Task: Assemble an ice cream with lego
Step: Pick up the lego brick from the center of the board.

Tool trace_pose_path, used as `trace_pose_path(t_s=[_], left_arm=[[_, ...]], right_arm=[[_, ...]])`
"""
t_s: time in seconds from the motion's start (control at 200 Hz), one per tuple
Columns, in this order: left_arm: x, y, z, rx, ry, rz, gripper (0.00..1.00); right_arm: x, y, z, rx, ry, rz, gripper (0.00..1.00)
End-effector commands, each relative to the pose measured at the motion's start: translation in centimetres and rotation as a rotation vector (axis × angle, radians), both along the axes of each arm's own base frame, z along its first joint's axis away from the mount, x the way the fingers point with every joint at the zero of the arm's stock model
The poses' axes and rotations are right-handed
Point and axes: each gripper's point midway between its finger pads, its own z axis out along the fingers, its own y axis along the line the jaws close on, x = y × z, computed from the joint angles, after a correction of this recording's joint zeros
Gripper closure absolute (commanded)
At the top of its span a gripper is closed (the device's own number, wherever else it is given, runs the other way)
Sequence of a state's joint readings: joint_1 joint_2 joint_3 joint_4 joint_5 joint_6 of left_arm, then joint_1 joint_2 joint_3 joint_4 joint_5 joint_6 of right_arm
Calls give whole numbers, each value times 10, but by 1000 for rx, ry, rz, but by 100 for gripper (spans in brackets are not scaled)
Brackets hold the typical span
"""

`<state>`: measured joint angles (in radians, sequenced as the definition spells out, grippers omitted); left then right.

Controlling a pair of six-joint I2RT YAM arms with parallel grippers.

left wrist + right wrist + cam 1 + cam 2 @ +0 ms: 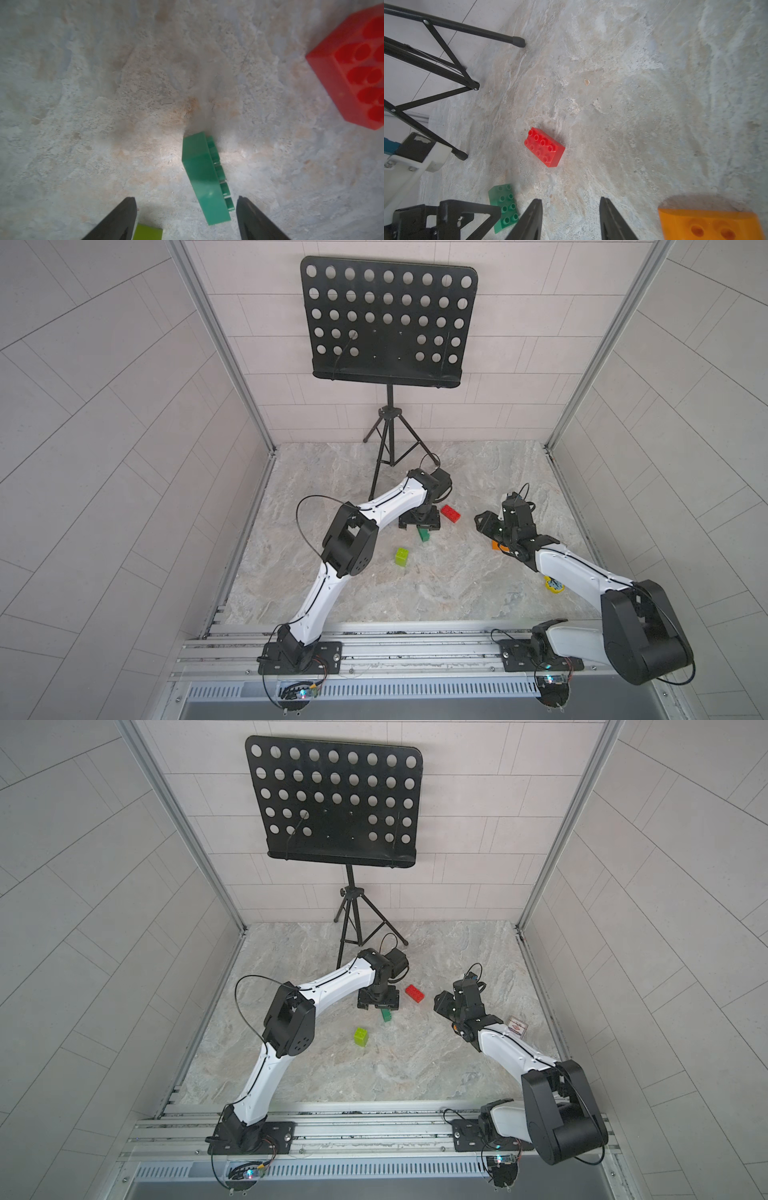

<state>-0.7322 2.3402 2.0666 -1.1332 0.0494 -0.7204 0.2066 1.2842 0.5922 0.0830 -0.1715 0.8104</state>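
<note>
This looks like a robot lab test booth. A white left arm [320, 593] and right arm [582, 572] are bolted to a near metal rail [415, 649]. Plain walls [104, 406] and metal posts [224, 348] box in a stone-look table [457, 585]. A black music stand [388, 319] is at the far side.

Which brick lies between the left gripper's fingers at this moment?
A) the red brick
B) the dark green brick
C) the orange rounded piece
B: in the left wrist view the dark green brick lies on its side between the spread fingers of the left gripper, while the red brick sits well outside them.
</note>
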Motion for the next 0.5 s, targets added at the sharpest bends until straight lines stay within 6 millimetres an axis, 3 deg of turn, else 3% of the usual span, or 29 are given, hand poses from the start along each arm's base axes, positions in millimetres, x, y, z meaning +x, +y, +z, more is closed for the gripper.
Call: trace_pose_path(t_s=[0.0, 0.22, 0.496], left_arm=[[8, -9, -2, -59, 12, 58, 18], [15, -9, -18, -67, 43, 85, 27], [20, -16, -26, -131, 72, 97, 59]], right_arm=[[4, -2, 0, -3, -7, -8, 51], [4, 0, 0, -2, -9, 2, 51], [7, 4, 0, -2, -1, 25, 51]])
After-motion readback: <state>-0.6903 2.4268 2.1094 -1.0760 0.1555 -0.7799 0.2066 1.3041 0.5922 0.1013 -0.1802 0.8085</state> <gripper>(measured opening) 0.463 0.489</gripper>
